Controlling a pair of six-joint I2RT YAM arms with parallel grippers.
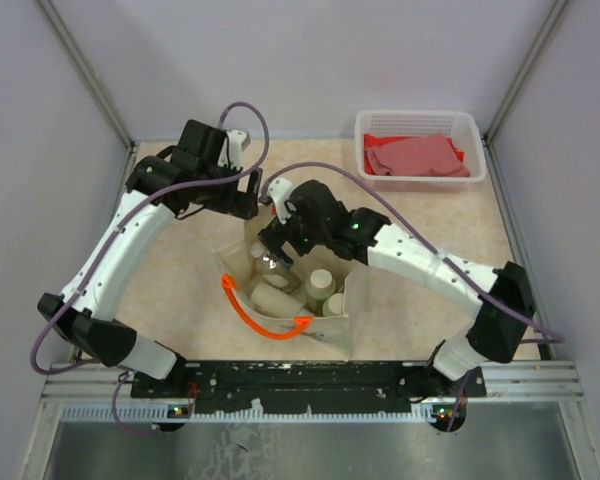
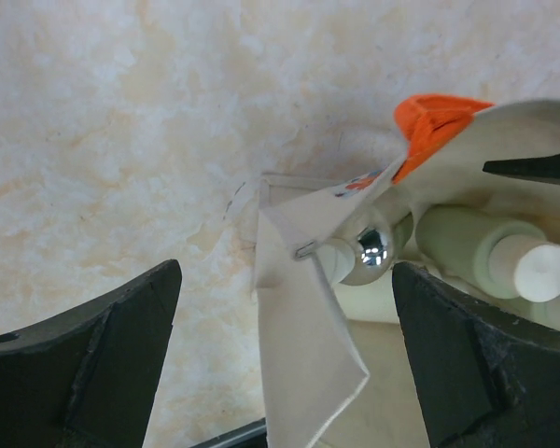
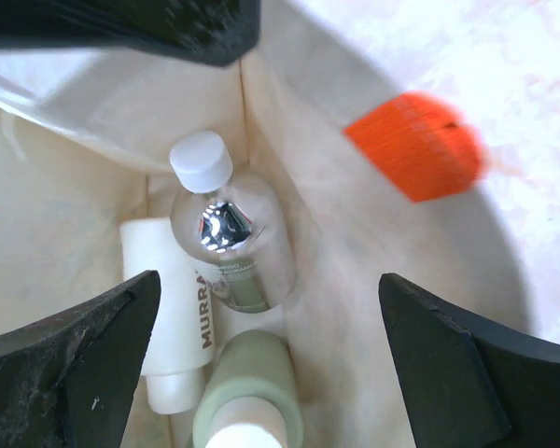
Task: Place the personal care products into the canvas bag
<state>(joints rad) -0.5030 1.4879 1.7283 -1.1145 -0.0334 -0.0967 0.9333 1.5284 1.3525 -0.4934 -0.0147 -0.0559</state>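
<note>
- Right gripper (image 1: 276, 252) hangs over the bag (image 1: 358, 300), jaws wide, empty; clear bottle (image 3: 229, 245) lies inside.
- Left gripper (image 2: 287, 271) gapes astride the bag's edge.
- The drop looks done; next, lift out clear of the handle (image 1: 242, 312).

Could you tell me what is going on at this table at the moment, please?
Two robot arms are filling the canvas bag. The right gripper hangs open over the bag's mouth, holding nothing. A clear bottle lies inside right below it, beside a cream bottle and a sage-green bottle. The left gripper is open too, at the bag's far rim, gripping nothing.
</note>
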